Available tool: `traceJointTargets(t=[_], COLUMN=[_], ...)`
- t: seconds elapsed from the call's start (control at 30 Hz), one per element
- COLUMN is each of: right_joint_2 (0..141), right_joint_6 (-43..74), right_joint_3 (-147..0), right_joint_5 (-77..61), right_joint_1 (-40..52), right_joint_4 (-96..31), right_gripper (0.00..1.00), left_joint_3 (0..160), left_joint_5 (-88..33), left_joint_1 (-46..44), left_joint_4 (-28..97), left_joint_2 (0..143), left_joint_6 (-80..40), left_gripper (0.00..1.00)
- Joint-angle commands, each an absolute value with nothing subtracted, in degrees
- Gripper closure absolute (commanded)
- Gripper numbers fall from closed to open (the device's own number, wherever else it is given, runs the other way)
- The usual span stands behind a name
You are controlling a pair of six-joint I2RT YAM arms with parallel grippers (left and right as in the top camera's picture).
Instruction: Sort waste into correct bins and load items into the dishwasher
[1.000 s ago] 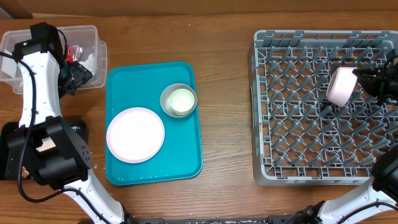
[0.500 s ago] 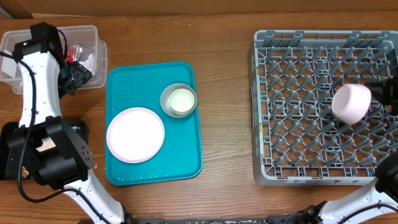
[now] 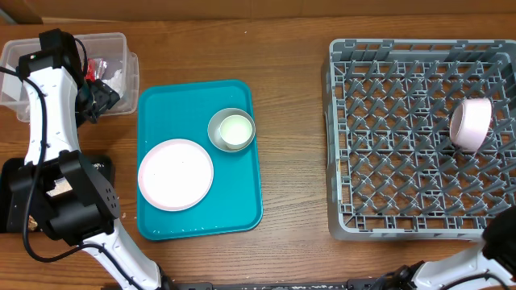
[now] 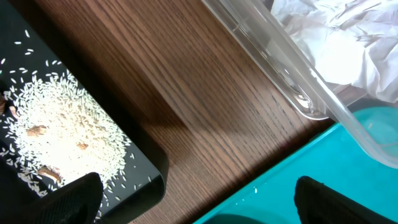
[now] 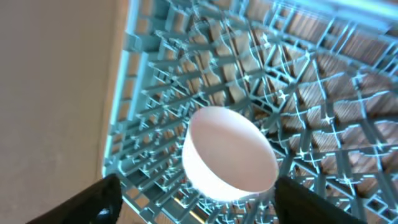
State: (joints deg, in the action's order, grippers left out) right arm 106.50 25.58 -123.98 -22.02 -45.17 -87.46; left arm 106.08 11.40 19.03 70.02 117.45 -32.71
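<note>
Fingers of the right gripper [image 5: 198, 186] stand wide apart at the bottom corners of the wrist view and clasp nothing. Just beyond them the small white cup [image 5: 229, 152] lies tilted on its side among the pegs [image 5: 205, 74] of the dish rack [image 5: 155, 81], near the rack's right edge in the overhead view. The step in hand looks like letting go of the cup and drawing clear. To do it well, the arm should rise straight off the rack with the fingers kept spread, so neither pad clips the cup or catches a peg, and the cup should be checked for a firm lean before the arm moves off. The left gripper [image 4: 198, 186] is likewise spread and empty, hovering over bare tabletop [image 4: 186, 93] between the black tray [image 4: 143, 168], which holds scattered rice grains [image 4: 62, 130], and the clear tub [image 4: 292, 81], where a crumpled napkin [image 4: 348, 50] sits. On the teal tray [image 4: 267, 180] wait the plate [image 3: 176, 174] and the metal-rimmed bowl [image 3: 218, 121] with the small white bowl [image 3: 235, 130] nested inside it, probably next for the rack.
</note>
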Motion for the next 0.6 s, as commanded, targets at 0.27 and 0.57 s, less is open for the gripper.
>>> traceJointTargets(t=[0.27, 0.57], right_joint_2=[103.77, 109.6], right_joint_6=[24.58, 17.39], right_joint_3=[-128.2, -128.2], right_joint_5=[-14.57, -6.76], right_joint_1=[-35.2, -19.46], right_joint_4=[-88.03, -86.85], right_gripper=[0.18, 0.09], left_joint_3=[105.91, 105.91], left_joint_5=[11.75, 11.75], left_joint_1=[19.27, 19.27], left_joint_4=[69.97, 69.97], left_joint_2=[117.47, 117.47], left_joint_6=[-33.45, -33.45], left_gripper=[0.0, 0.0])
